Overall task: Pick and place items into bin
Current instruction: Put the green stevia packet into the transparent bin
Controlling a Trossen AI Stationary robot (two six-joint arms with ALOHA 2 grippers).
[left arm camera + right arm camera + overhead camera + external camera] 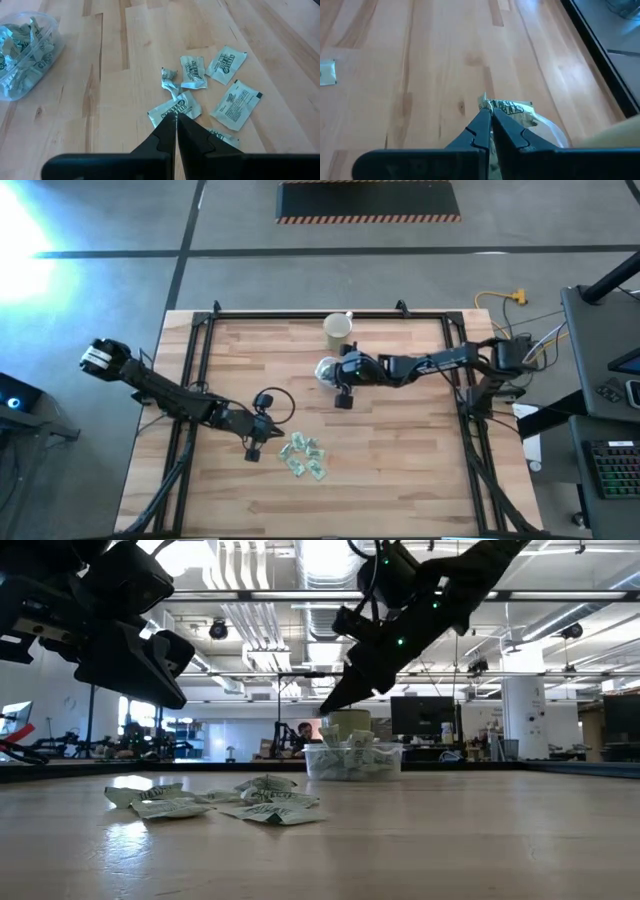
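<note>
The counter (400, 480) is pale wooden butcher-block, its planks running from one arm's side to the other, framed by black rails. Around it lies grey concrete floor; the low view looks into a large lit hall with ceiling ducts, monitors and a person seated far back.

The bin (328, 370) sits in the far half of the counter near the middle, just in front of a cream cup (338, 330). In the low view the bin (352, 762) stands upright and holds many packets already, its long side facing the camera. The loose items (304, 458) lie flat in a small scatter in the near half, well apart from the bin, each pointing its own way, with no shared long axis.

The left gripper (254, 451) hangs just beside the scatter on the left arm's side, its jaws pressed together and empty, tips above a packet (174, 107). The right gripper (343, 399) is over the bin, jaws together on a packet (509, 109) pinched at their tips.

Bare wood lies open on every side of the scatter, widest toward the near edge and the right rail.
</note>
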